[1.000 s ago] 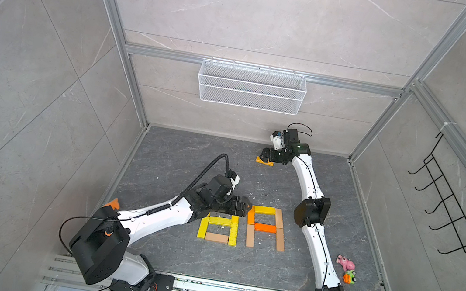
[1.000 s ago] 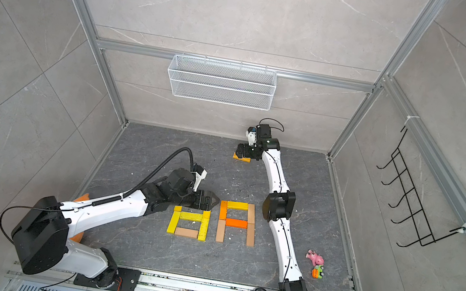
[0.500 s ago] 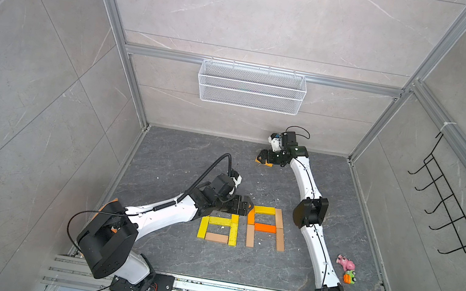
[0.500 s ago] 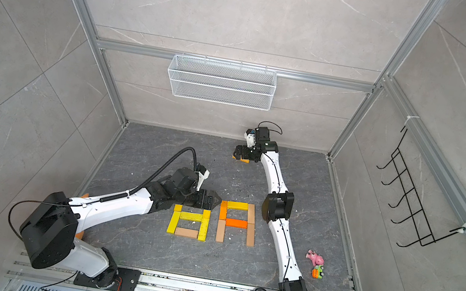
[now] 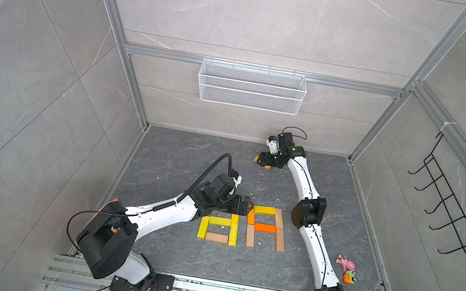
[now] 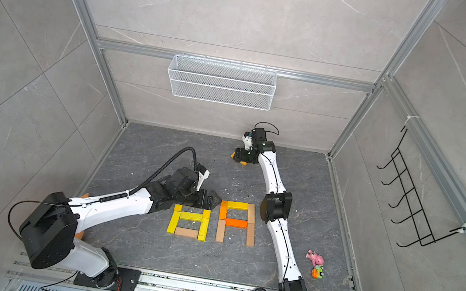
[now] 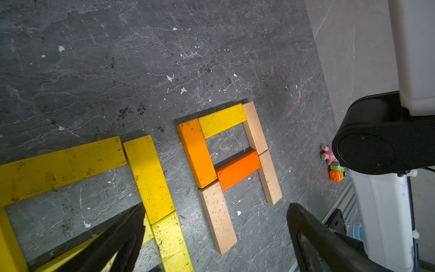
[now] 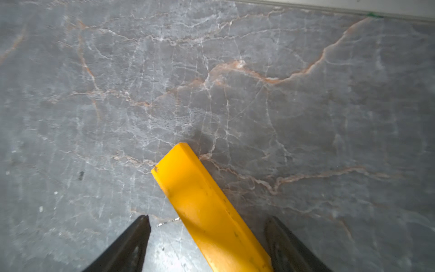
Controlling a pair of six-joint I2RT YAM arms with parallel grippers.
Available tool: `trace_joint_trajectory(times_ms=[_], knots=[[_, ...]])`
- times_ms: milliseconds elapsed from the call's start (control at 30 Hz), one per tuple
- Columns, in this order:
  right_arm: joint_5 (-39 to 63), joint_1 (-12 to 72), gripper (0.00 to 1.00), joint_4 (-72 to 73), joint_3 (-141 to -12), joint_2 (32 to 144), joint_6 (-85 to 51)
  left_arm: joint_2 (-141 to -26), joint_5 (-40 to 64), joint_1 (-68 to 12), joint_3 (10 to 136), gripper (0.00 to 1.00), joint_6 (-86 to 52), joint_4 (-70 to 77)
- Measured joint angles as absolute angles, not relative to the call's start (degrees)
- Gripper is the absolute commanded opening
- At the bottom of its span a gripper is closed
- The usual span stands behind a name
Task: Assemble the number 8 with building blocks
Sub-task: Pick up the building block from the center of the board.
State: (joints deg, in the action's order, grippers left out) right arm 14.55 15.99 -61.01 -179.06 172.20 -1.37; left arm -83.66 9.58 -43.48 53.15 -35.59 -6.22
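Note:
Two block figures lie side by side on the dark floor. The yellow figure [image 5: 220, 221] has a tan bottom bar. To its right, the orange, yellow and tan figure [image 5: 265, 228] is open at its near end. My left gripper [image 5: 244, 205] hangs open just behind the yellow figure's far right corner, holding nothing [image 7: 216, 212]. Near the back wall my right gripper [image 5: 264, 161] is down over a loose yellow-orange block [image 8: 207, 212]. The jaws straddle that block, with a gap showing on one side [image 8: 207, 219].
A pink toy [image 5: 346, 263] and a small green and orange toy [image 5: 349, 278] lie near the right wall. On the back wall hangs a white wire basket [image 5: 251, 87]. A black hook rack [image 5: 450, 214] is fixed to the right wall.
My right gripper has come down over the yellow-orange block and its jaws have narrowed around it. The left gripper has stayed by the yellow figure, still open.

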Motion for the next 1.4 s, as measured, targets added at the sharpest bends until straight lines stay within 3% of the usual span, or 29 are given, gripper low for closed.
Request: trace_joint_trajectory(times_ms=[600, 900, 1200, 1400], knots=[[-0.84, 20.64, 0.32, -65.58, -179.67, 172.18, -0.21, -81.21, 9.56, -43.66, 52.88, 0.96, -35.59, -6.44], [-0.69, 20.95, 0.3, -70.13, -179.43, 170.63, 0.64, -78.54, 9.52, -43.9, 52.42, 0.96, -35.59, -7.51], [-0.73, 20.99, 0.29, -70.13, -159.04, 153.6, 1.37, -77.58, 9.54, -43.9, 52.42, 0.97, -34.81, -8.01], [-0.95, 21.21, 0.28, -72.25, -160.94, 149.01, 1.1, -76.31, 9.61, -43.9, 52.42, 0.97, -34.13, -8.34]])
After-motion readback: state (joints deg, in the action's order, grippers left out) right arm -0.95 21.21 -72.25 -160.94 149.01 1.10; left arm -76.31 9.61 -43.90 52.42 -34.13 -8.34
